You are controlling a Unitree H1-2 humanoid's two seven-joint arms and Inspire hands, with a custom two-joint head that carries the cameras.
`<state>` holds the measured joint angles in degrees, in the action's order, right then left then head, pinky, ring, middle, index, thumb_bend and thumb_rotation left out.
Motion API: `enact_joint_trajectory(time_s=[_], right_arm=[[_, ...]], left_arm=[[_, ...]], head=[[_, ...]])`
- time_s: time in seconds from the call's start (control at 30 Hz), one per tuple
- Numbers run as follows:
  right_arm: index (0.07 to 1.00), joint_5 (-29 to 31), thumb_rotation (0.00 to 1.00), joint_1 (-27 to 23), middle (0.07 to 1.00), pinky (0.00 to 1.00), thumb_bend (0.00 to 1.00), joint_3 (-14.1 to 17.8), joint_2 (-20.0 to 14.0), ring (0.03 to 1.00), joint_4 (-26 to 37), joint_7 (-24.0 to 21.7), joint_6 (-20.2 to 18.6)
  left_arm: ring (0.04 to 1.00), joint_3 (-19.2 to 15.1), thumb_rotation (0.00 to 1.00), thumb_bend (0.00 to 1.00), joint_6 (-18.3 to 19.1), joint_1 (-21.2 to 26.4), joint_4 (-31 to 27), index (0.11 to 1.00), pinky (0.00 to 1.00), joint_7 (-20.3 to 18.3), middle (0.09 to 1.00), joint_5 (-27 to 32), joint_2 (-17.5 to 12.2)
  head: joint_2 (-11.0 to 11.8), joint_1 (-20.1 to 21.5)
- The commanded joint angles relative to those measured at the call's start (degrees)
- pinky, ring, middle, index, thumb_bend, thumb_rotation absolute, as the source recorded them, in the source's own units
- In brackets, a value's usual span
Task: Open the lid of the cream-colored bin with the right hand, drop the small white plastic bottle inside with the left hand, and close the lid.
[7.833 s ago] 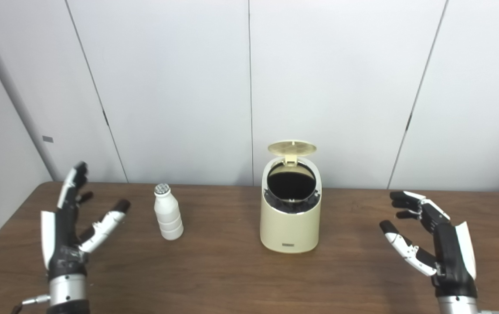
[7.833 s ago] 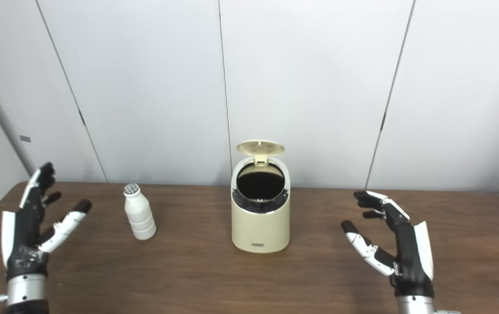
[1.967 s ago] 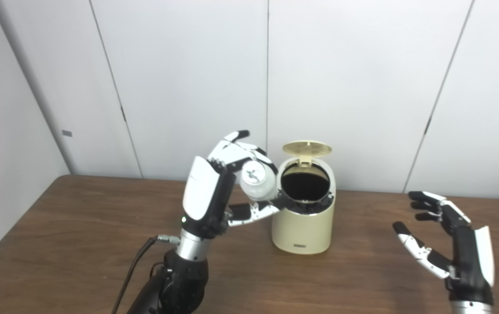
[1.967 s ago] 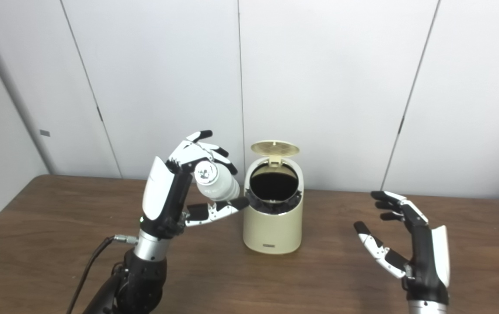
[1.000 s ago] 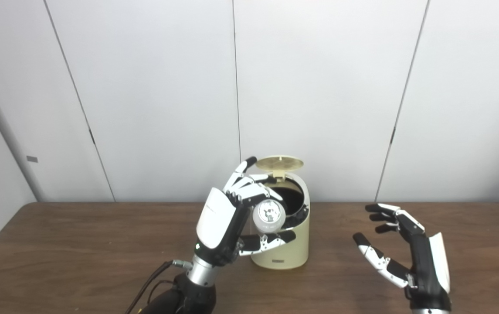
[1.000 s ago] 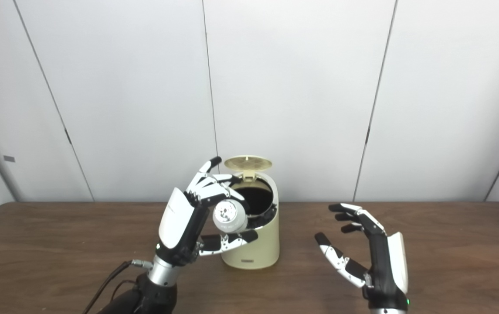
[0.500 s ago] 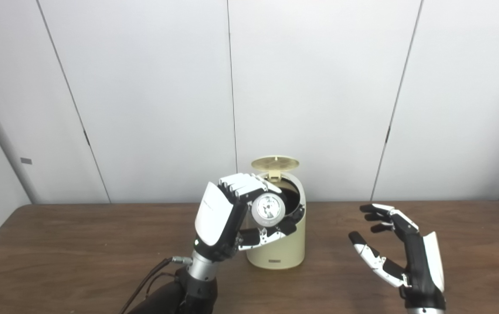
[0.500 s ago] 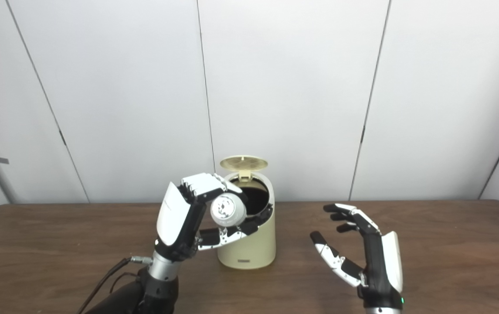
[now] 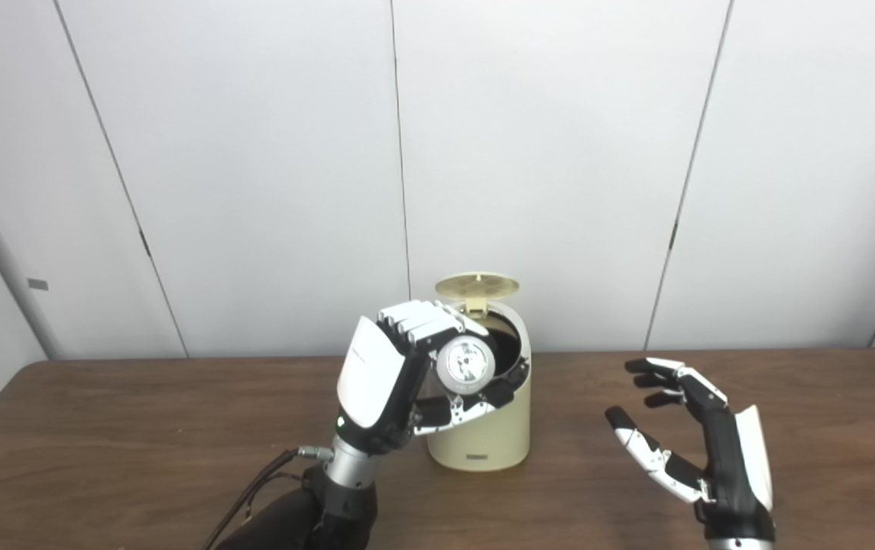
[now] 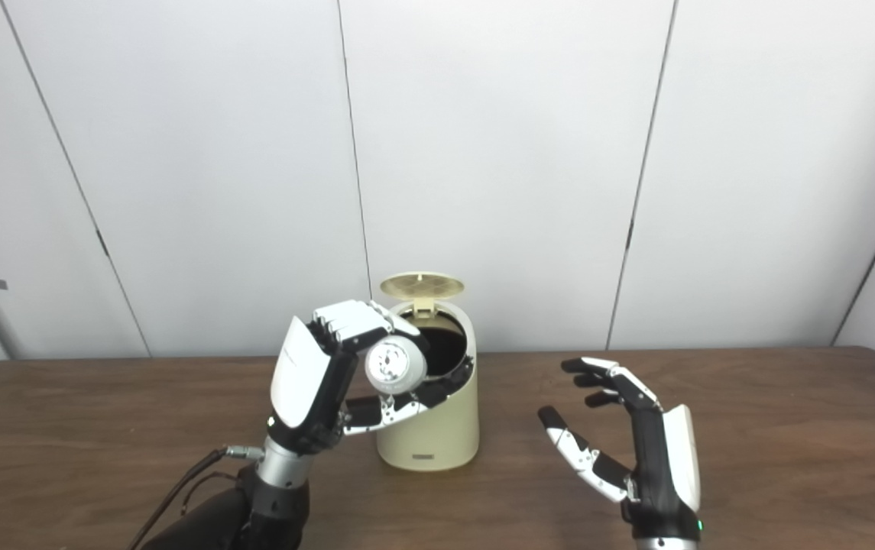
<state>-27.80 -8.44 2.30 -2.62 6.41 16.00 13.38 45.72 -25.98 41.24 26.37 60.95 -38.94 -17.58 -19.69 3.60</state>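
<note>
At the bin's mouth: bottle (image 9: 465, 365) held tipped, cap end toward the camera, just over the opening of the bin (image 9: 483, 428) on the tabletop (image 9: 139, 451)
Done: lid (image 9: 477, 285) stands up
Left: drop bottle, shut lid
Left hand (image 9: 406, 367): raised, fingers curled round the bottle
Right hand (image 9: 701, 451): empty, fingers spread, low beside the bin

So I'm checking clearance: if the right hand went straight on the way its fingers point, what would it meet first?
Probably nothing: the open right hand points away toward the wall, beside the bin; depth is unclear.
</note>
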Motion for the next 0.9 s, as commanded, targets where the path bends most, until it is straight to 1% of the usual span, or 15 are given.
enact_joint_trajectory(time_s=[0.0, 0.13, 0.23, 0.33, 0.5, 0.6, 0.63, 0.73, 0.87], right_arm=[[0.618, -0.2, 0.34, -1.2, 0.683, 0.51, 0.28, -0.1, 0.4, 0.638, 2.2, 1.0, 1.1], [0.621, -0.1, 0.29, -1.2, 0.676, 0.49, 0.27, -0.3, 0.5, 0.627, 1.8, 1.1, 1.5], [0.611, -0.4, 0.26, -1.0, 0.673, 0.46, 0.26, -0.7, 0.7, 0.607, 2.1, 1.1, 1.5], [0.586, -1.3, 0.26, -0.6, 0.690, 0.53, 0.25, -1.1, 1.2, 0.659, 3.1, 1.0, 0.4], [0.572, -2.4, 0.19, -0.3, 0.692, 0.54, 0.25, -1.5, 2.0, 0.665, 4.0, 0.9, -0.4], [0.562, -2.5, 0.19, -0.3, 0.694, 0.54, 0.24, -1.6, 2.3, 0.667, 4.2, 0.9, -0.7], [0.568, -2.6, 0.18, -0.3, 0.696, 0.54, 0.24, -1.6, 2.3, 0.670, 4.1, 0.9, -0.7], [0.579, -2.4, 0.13, -0.3, 0.697, 0.55, 0.24, -1.7, 2.2, 0.673, 4.0, 0.9, -0.8], [0.579, -2.5, 0.12, -0.4, 0.695, 0.54, 0.25, -1.7, 2.3, 0.672, 3.9, 1.1, -0.8]], left_arm=[[0.469, 0.3, 0.00, 0.50, -0.9, 4.3, -0.1, 0.465, 0.39, 2.5, 0.490, -0.4, -0.4], [0.472, 2.1, 0.00, 0.50, -0.9, 5.7, 1.4, 0.464, 0.39, 4.4, 0.490, -2.6, -0.6], [0.473, 3.9, 0.00, 0.50, -0.9, 6.7, 2.4, 0.466, 0.40, 5.7, 0.487, -3.0, -0.9], [0.473, 5.9, 0.00, 0.50, -0.9, 7.8, 4.3, 0.463, 0.40, 7.2, 0.492, -2.2, -0.9], [0.474, 8.1, 0.00, 0.50, -0.9, 9.6, 8.1, 0.457, 0.40, 9.2, 0.497, -0.6, -0.2], [0.472, 8.9, 0.00, 0.50, -0.9, 10.6, 9.8, 0.451, 0.40, 9.9, 0.504, 0.5, 0.1], [0.470, 9.3, 0.00, 0.50, -0.9, 11.0, 10.4, 0.451, 0.39, 10.0, 0.506, 1.1, 0.2], [0.467, 10.5, 0.00, 0.50, -1.0, 12.2, 12.4, 0.452, 0.39, 11.0, 0.507, 2.1, 0.4], [0.465, 10.9, 0.00, 0.50, -1.0, 13.1, 14.5, 0.451, 0.39, 11.3, 0.507, 3.6, 0.8]], head=[[0.2, 0.2], [1.0, 0.9], [1.5, 1.2], [1.7, 1.6], [1.8, 1.9], [1.8, 2.1], [1.8, 2.1], [1.9, 2.1], [2.0, 2.2]])
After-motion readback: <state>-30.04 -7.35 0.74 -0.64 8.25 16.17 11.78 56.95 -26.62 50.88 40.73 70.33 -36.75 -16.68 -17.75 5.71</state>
